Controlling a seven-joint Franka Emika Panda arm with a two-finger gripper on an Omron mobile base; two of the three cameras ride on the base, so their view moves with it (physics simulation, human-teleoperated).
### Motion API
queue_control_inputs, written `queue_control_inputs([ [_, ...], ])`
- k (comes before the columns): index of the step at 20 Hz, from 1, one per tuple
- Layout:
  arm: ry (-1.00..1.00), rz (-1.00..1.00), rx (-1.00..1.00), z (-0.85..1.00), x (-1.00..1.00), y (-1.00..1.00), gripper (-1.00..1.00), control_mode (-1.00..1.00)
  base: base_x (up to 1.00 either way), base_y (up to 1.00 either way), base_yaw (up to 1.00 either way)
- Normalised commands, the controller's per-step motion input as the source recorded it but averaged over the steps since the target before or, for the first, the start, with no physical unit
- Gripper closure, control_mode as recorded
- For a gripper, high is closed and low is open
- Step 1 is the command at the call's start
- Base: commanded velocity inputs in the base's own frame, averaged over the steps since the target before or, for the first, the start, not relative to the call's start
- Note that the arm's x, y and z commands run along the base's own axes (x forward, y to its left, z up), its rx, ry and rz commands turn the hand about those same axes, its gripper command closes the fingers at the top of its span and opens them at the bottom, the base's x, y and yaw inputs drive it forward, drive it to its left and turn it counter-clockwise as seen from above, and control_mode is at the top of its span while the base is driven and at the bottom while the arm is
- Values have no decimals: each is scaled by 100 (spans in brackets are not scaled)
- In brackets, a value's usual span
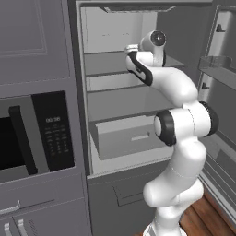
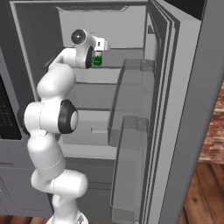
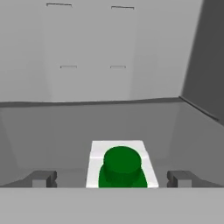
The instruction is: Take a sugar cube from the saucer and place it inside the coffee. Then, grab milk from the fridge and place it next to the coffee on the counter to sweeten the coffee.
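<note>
In the hand view the milk (image 3: 121,165) sat low at centre frame, a white container with a dark green cap, standing on the pale grey top shelf (image 3: 65,131) of the fridge (image 3: 109,52). The gripper (image 3: 112,178) framed it with its jaws spread wide: one dark fingertip (image 3: 43,178) showed at the lower left and the other at the lower right, each well clear of the container's sides, so nothing was pinched. From the right base view, the arm (image 2: 48,118) rose from the lower left and bent toward the upper left of the frame, where the hand reached into the open fridge (image 2: 109,30); a patch of the milk's (image 2: 98,59) green label peeked out just right of the wrist. The fridge door (image 2: 175,109) stood swung open across the right half of that frame, with clear bins on its inner face. In the left base view the arm (image 1: 184,124) climbed from the lower right up to the top shelf near upper centre, above a wide drawer (image 1: 131,138), and a black-fronted microwave (image 1: 32,133) occupied the left edge.
</note>
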Motion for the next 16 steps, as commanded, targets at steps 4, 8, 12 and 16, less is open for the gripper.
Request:
queue_control_inputs([
  [4, 0, 0, 0, -5, 14, 0, -100, -100, 0, 0, 0],
  [8, 0, 0, 0, -8, 14, 0, 100, -100, 0, 0, 0],
  [12, 0, 0, 0, -8, 7, 0, 100, -100, 0, 0, 0],
  [16, 0, 0, 0, -6, 0, 0, 100, -100, 0, 0, 0],
])
